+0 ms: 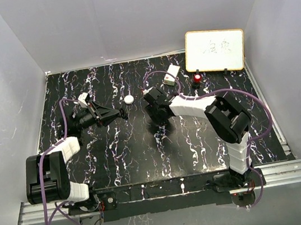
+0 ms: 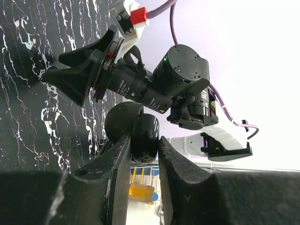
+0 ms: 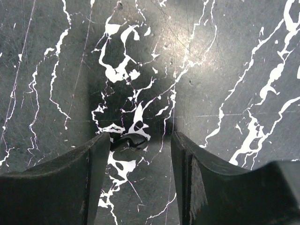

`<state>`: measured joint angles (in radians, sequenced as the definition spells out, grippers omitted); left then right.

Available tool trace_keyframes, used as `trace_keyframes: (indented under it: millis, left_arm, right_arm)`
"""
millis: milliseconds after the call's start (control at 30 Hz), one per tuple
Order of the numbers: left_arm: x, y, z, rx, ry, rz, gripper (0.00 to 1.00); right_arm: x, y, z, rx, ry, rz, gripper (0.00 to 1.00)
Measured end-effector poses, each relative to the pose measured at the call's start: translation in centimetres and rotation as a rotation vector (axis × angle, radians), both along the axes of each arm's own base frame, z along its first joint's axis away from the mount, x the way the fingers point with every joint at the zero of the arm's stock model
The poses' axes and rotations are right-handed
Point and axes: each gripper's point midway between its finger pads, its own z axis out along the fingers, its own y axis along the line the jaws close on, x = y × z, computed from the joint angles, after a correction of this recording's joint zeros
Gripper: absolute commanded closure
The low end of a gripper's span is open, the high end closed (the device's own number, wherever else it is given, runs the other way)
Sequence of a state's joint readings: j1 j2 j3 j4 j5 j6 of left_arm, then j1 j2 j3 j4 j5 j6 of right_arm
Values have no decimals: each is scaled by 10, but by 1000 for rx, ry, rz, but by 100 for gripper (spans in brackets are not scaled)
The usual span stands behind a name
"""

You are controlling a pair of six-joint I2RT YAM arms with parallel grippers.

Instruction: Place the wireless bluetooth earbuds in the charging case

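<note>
Looking down from the top camera, we note the left arm (image 1: 46,176) folded at the lower left of the frame. Its forearm runs up, then the wrist turns right and lies nearly level above the table (image 1: 119,168), pointing toward frame centre. The wrist is rolled, so in its own view the table stands along the left edge.

The left gripper (image 2: 143,138) is clamped on a black round case (image 2: 146,129), held between both fingers at the bottom centre of that view. The case shows as two dark rounded lobes. We cannot tell if it is hinged open.

The right arm (image 1: 228,118) rises at the lower right and bends at the elbow. It reaches left with the wrist tipped down at the middle of the table. The right gripper (image 3: 139,137) has its fingers spread apart just over the surface. A black earbud (image 3: 127,140) lies on the table between them, close to the finger on the frame's left. Its shape is too dim to read.

A white puck (image 1: 129,99) sits on the table just above the left fingertips in the top view, untouched.
</note>
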<state>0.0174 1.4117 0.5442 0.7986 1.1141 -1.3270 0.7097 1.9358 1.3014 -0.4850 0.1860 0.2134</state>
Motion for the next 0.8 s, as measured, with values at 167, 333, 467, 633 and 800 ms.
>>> trace_keyframes:
  millis: [167, 333, 467, 633, 800]
  left_arm:
    - [0, 0, 0, 0, -1, 0, 100]
    - [0, 0, 0, 0, 0, 0, 100]
    - [0, 0, 0, 0, 0, 0, 100]
    - [0, 0, 0, 1, -2, 0, 100]
    - [0, 0, -1, 3, -3, -1, 100]
  right_arm:
    - [-7, -6, 0, 6, -5, -7, 47]
    - [-12, -11, 0, 6, -4, -16, 47]
    - [-14, -12, 0, 6, -3, -18, 48]
    - [-17, -12, 2, 21, 1, -11, 48]
    - [-16, -6, 10, 83, 13, -8, 50]
